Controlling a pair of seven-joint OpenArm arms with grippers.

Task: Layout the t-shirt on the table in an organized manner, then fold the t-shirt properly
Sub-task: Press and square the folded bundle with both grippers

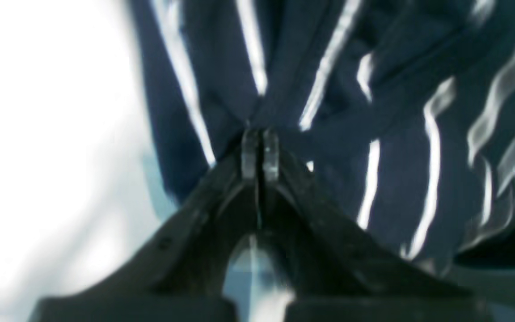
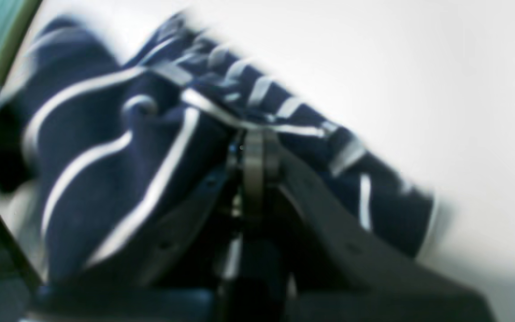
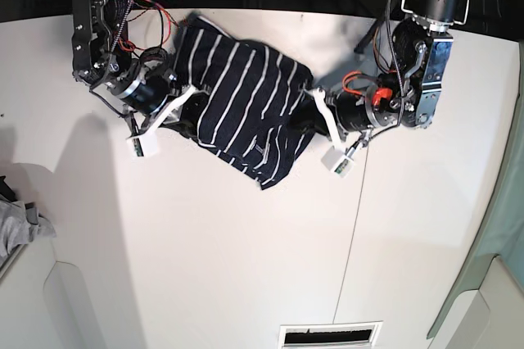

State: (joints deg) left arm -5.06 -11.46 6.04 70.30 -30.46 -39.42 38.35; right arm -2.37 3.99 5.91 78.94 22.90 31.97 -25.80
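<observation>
1. Left arm: I see it on the right of the base view, reaching in from the far edge of the table (image 3: 246, 267) and bent inward toward the middle. Its hand, the left hand (image 1: 259, 136), has both fingers pressed together on a bunched fold of the t-shirt (image 3: 246, 107), clenched on cloth.
2. Right arm: on the left of the base view, also coming down from the far edge and angled inward. The right hand (image 2: 257, 145) is clenched on the t-shirt's opposite side; in the wrist view its fingers meet with striped cloth gathered at their tips.
3. T-shirt, count one: dark navy with thin white stripes, lying crumpled and stretched between the two hands near the far edge of the table, one corner trailing toward the near side. Whether its middle rests on the table or hangs just above it I cannot tell. Both wrist views are blurred.
4. Table, count one: white, with a thin dark seam (image 3: 354, 226) running from beneath the left arm toward the near edge.
5. Grey cloth (image 3: 18, 222), count one: at the left edge of the base view, well apart from the t-shirt.
6. Vent slot (image 3: 330, 335), count one: set in the near edge of the table.
7. Arms, count two; hands, count two, both grasping the t-shirt.
</observation>
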